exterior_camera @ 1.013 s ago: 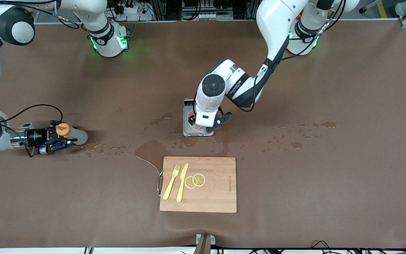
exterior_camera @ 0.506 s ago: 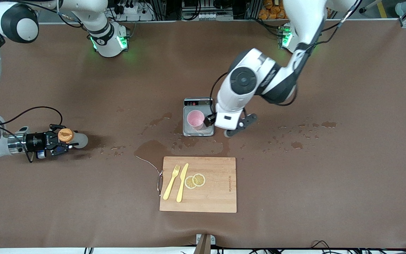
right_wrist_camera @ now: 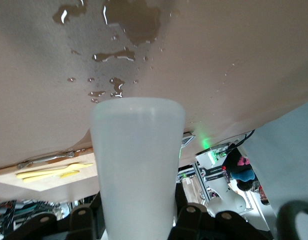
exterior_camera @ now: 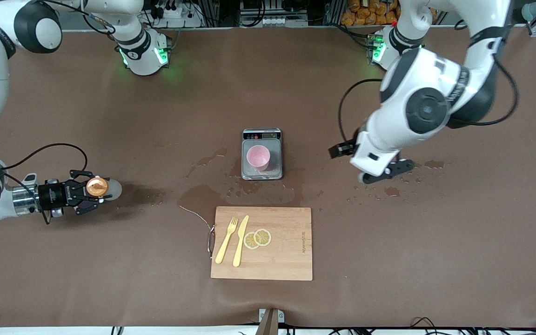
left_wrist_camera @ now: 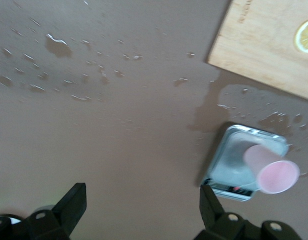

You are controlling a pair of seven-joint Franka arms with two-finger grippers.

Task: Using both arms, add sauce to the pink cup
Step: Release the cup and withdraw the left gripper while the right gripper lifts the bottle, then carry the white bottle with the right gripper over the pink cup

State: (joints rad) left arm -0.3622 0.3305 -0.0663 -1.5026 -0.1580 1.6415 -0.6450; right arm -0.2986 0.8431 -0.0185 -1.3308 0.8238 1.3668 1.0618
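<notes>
While upright on the scale (exterior_camera: 262,173), pink cup (exterior_camera: 258,157); right fingers (exterior_camera: 92,192) clamping the sauce (exterior_camera: 102,187), left fingers (left_wrist_camera: 72,205) spread.

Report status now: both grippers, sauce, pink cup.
Left gripper open, over wet table. Right gripper shut on sauce. Pink cup on scale, path clear.

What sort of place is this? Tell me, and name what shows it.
Most likely a robotics lab set up as a mock kitchen. Two arms work at a brown-covered table with equipment racks along its edge, and a pink cup on a scale stands by a cutting board.
</notes>
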